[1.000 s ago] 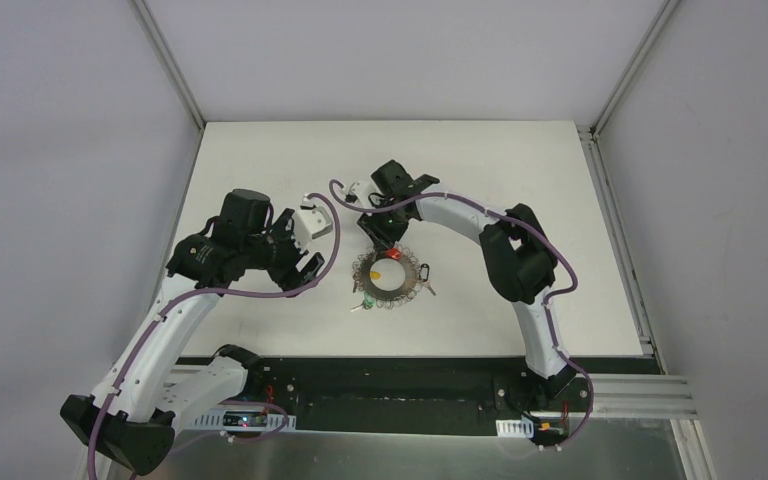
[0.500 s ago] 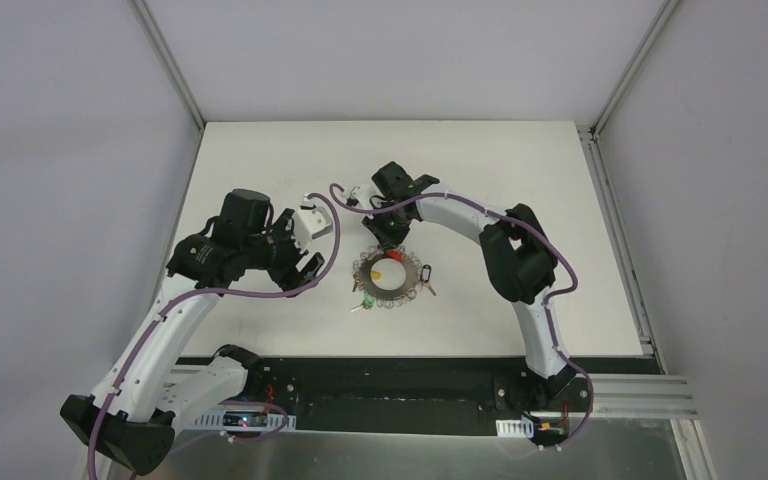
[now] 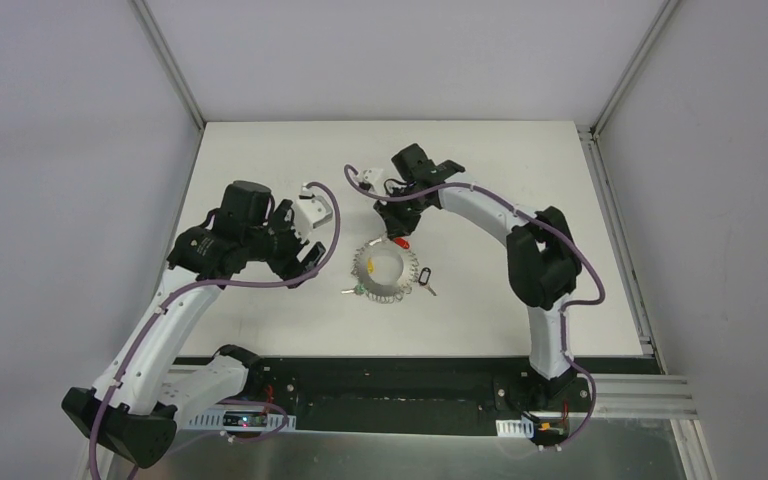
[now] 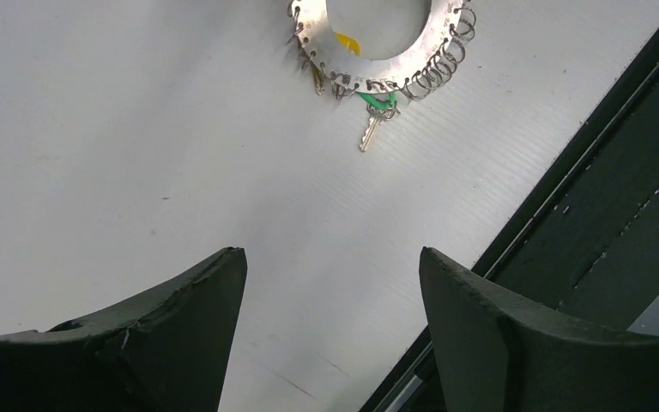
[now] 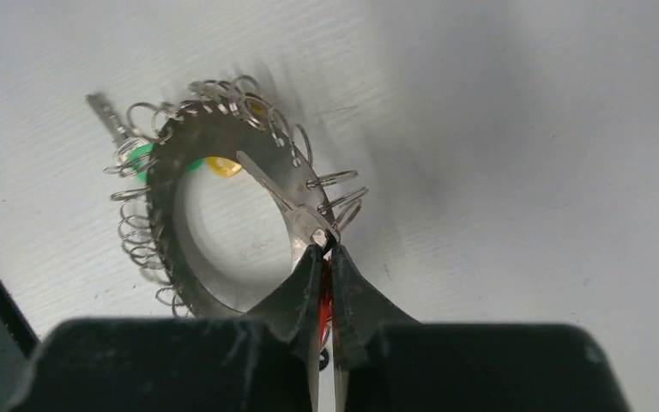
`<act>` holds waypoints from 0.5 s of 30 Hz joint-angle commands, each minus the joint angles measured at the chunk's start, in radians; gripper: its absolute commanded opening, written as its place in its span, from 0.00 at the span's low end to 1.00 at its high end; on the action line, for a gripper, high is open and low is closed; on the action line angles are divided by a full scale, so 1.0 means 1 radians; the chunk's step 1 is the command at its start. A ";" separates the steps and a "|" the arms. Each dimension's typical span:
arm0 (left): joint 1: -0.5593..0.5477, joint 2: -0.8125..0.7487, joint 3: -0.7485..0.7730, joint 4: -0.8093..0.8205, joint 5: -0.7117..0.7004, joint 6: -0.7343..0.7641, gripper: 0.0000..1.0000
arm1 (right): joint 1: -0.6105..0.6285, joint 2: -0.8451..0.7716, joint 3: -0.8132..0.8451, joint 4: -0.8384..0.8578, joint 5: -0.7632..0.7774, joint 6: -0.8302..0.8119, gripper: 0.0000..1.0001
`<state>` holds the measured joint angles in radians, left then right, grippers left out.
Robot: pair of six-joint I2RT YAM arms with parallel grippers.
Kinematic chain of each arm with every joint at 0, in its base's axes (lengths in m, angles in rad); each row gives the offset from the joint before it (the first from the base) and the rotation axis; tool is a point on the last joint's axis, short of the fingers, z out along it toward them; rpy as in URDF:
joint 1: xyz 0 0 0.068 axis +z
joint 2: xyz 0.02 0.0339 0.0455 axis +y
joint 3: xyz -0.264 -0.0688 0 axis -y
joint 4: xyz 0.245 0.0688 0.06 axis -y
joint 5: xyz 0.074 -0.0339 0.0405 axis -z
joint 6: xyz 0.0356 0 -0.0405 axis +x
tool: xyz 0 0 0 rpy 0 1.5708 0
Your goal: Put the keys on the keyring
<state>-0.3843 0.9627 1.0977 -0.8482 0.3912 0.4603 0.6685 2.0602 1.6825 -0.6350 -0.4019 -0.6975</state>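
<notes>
Red-headed key (image 5: 309, 225) pinched in closed right gripper (image 5: 326, 253), blade over the keyring (image 5: 165, 236) just ahead of its tips. Thin grip: key could pivot or slip against the coils (image 5: 330, 182). Left gripper (image 4: 330, 257) wide, empty; unheld ring may skid.

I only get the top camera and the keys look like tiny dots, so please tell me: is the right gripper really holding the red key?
Observer: Yes. In the right wrist view the right gripper is shut on the red key, with the red head pinched between its fingertips.
Operator: Where does the metal part point?
Observer: It sticks out past the fingertips and crosses in front of the keyring's flat band. I cannot tell if it touches.
Operator: What about the other gripper?
Observer: In the left wrist view the left gripper is open and holds nothing.
</notes>
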 commanded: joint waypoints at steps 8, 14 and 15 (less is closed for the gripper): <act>0.017 0.069 0.101 0.099 -0.094 -0.107 0.76 | -0.036 -0.219 -0.049 -0.044 -0.231 -0.154 0.02; 0.031 0.129 0.174 0.124 -0.103 -0.155 0.76 | -0.038 -0.279 -0.039 -0.056 -0.274 -0.188 0.00; 0.034 0.136 0.187 0.129 -0.102 -0.165 0.76 | -0.037 -0.286 -0.035 -0.060 -0.279 -0.193 0.00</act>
<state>-0.3683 1.0729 1.2110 -0.7643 0.3054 0.3527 0.6369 1.8633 1.6299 -0.6743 -0.6018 -0.8356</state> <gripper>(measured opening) 0.758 0.050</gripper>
